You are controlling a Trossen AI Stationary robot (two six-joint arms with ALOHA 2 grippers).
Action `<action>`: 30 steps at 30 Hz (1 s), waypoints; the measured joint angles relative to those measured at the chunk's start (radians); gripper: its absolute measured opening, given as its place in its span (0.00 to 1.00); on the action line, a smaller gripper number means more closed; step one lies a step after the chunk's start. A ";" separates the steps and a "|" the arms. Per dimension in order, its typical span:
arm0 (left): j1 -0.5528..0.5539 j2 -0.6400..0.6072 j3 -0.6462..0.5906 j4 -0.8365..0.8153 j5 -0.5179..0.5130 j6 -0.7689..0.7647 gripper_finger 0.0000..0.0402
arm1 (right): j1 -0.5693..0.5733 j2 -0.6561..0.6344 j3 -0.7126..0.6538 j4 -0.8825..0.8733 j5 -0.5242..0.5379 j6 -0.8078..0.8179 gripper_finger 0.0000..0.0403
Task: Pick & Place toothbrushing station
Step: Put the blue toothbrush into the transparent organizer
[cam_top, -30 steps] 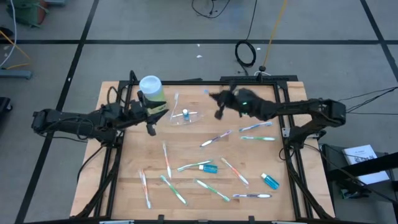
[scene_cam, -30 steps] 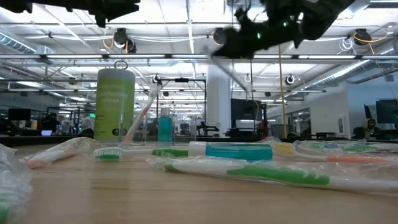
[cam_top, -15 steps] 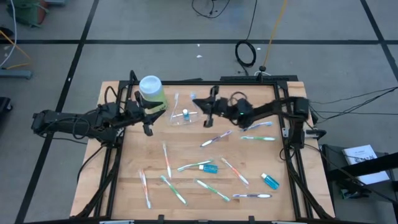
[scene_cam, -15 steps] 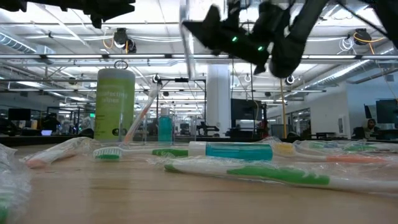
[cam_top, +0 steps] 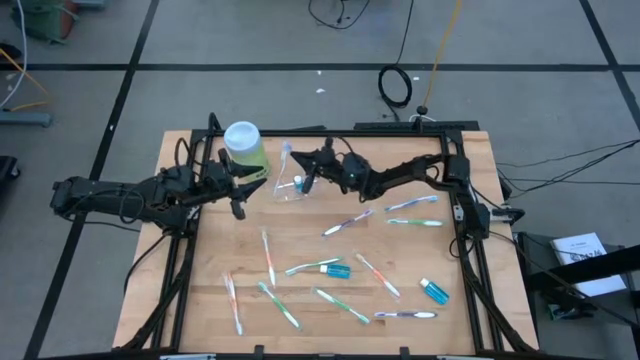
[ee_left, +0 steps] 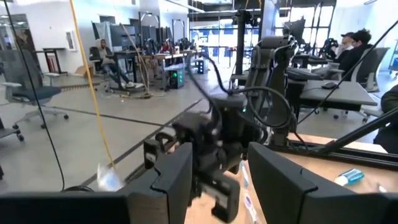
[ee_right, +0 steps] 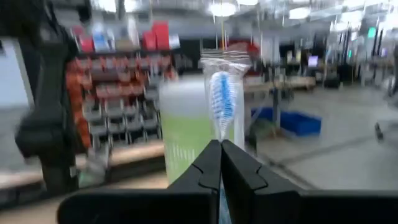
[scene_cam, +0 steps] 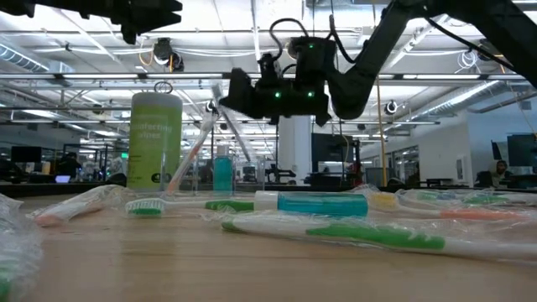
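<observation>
My right gripper [cam_top: 303,170] sits upper centre in the high view, above the clear cup [cam_top: 297,189], its fingers [ee_right: 214,163] pinching a wrapped toothbrush [ee_right: 221,93] that stands bristles-up in front of the green bottle [ee_right: 186,134]. My left gripper [cam_top: 240,185] waits left of centre, just below the bottle and beside the cup, fingers [ee_left: 171,177] spread with nothing between them. More toothbrushes [cam_top: 347,222] and blue tubes [cam_top: 434,291] lie scattered over the lower half of the table [cam_top: 310,245].

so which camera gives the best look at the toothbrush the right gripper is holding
The right wrist view: the toothbrush stands upright, bristles clear, pinched in the right gripper. The high view shows it only as a thin pale sliver beside the green bottle. In the low and left wrist views I can't make it out.
</observation>
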State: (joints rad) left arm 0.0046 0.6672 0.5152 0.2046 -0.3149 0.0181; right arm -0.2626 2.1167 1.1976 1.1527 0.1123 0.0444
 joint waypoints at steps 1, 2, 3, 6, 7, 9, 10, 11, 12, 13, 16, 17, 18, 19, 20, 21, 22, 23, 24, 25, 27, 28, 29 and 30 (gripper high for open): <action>0.000 0.000 0.000 -0.001 0.000 -0.001 0.41 | 0.000 0.001 0.000 -0.024 0.006 -0.005 0.00; 0.000 0.000 0.000 -0.001 0.000 -0.001 0.41 | 0.001 0.001 0.000 -0.052 0.031 -0.009 0.00; 0.000 0.000 0.000 -0.001 0.000 0.000 0.41 | 0.001 0.001 0.000 -0.072 0.064 -0.014 0.00; 0.000 0.000 0.000 -0.001 0.000 -0.001 0.41 | 0.003 0.000 0.000 -0.144 0.153 -0.017 0.00; 0.000 0.000 0.000 -0.001 0.000 -0.001 0.41 | 0.003 -0.001 0.000 -0.172 0.176 -0.019 0.00; 0.000 0.000 0.000 -0.001 0.000 0.000 0.41 | 0.007 -0.014 -0.001 -0.237 0.207 -0.045 0.00; 0.000 0.000 0.000 -0.001 0.000 0.000 0.41 | 0.011 -0.025 -0.002 -0.262 0.225 -0.069 0.00; 0.000 0.000 0.000 -0.001 0.000 0.000 0.41 | 0.016 -0.035 -0.002 -0.277 0.234 -0.097 0.00; 0.000 0.000 0.000 -0.001 0.000 0.000 0.41 | 0.020 -0.045 -0.001 -0.292 0.247 -0.124 0.00; 0.001 0.000 0.000 -0.002 0.000 0.000 0.41 | 0.024 -0.059 0.000 -0.319 0.258 -0.144 0.00; 0.001 0.000 0.000 -0.003 0.000 0.000 0.41 | 0.037 -0.106 0.000 -0.419 0.283 -0.161 0.01; 0.000 0.000 0.000 -0.003 0.000 0.000 0.41 | 0.042 -0.119 0.000 -0.442 0.283 -0.161 0.01; 0.000 0.000 0.000 -0.003 0.000 0.000 0.41 | 0.047 -0.134 0.000 -0.473 0.283 -0.161 0.02; 0.000 0.000 0.000 -0.004 0.000 0.000 0.41 | 0.053 -0.149 0.000 -0.514 0.284 -0.161 0.03; 0.000 0.000 0.000 -0.004 0.000 0.000 0.41 | 0.060 -0.162 0.000 -0.547 0.285 -0.162 0.03; 0.000 0.000 0.000 -0.004 0.000 0.000 0.41 | 0.066 -0.172 0.000 -0.579 0.284 -0.162 0.04; 0.000 0.000 0.000 -0.005 0.000 0.000 0.41 | 0.071 -0.180 0.000 -0.611 0.285 -0.162 0.05; 0.000 0.000 0.000 -0.007 0.000 0.000 0.41 | 0.076 -0.187 0.000 -0.641 0.289 -0.160 0.05; 0.001 0.000 0.000 -0.008 0.000 0.000 0.41 | 0.081 -0.196 0.000 -0.680 0.310 -0.151 0.05; 0.000 0.000 0.000 -0.008 0.000 -0.001 0.41 | 0.086 -0.207 -0.001 -0.721 0.338 -0.140 0.06; 0.000 0.000 0.000 -0.008 0.000 0.000 0.41 | 0.096 -0.223 -0.002 -0.777 0.394 -0.137 0.07; 0.000 0.000 0.000 -0.008 0.000 0.002 0.41 | 0.099 -0.230 -0.001 -0.802 0.421 -0.143 0.07; 0.000 0.000 0.000 -0.008 0.000 0.005 0.41 | 0.102 -0.238 -0.001 -0.835 0.444 -0.145 0.08; 0.000 0.000 0.000 -0.008 0.000 0.007 0.41 | 0.105 -0.245 -0.001 -0.866 0.461 -0.144 0.09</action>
State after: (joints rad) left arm 0.0048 0.6674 0.5156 0.1967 -0.3152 0.0255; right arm -0.1580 1.8720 1.1966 0.2866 0.5730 -0.0999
